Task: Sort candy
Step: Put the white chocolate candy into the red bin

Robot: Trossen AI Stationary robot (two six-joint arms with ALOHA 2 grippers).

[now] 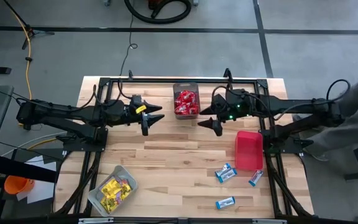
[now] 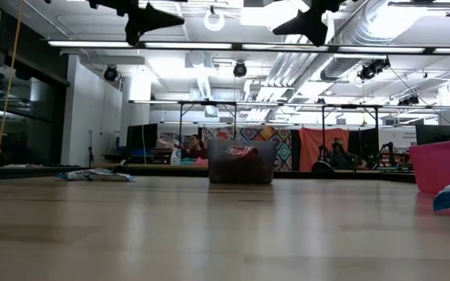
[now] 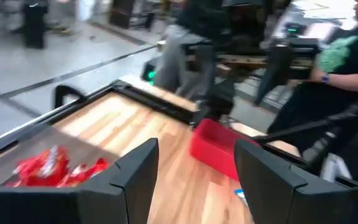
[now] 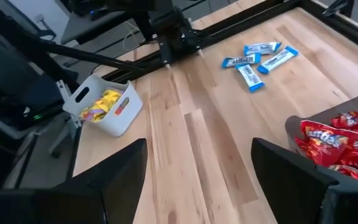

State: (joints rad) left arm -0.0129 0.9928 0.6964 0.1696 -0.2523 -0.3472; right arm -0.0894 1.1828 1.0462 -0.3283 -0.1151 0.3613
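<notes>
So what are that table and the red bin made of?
The pale striped table looks like wooden butcher block with a smooth sealed finish: joined planks and grain show. The red rectangular bin seems moulded plastic: uniform colour, rounded edges, slightly translucent in the low view.

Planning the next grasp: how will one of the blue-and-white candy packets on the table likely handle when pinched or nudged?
The blue-and-white candy packets lie flat on the wooden table, so rolling seems unlikely. They look small and thin, so probably light; a nudge would likely slide them. The shiny wrapper may be slippery and could crinkle in a pinch.
</notes>
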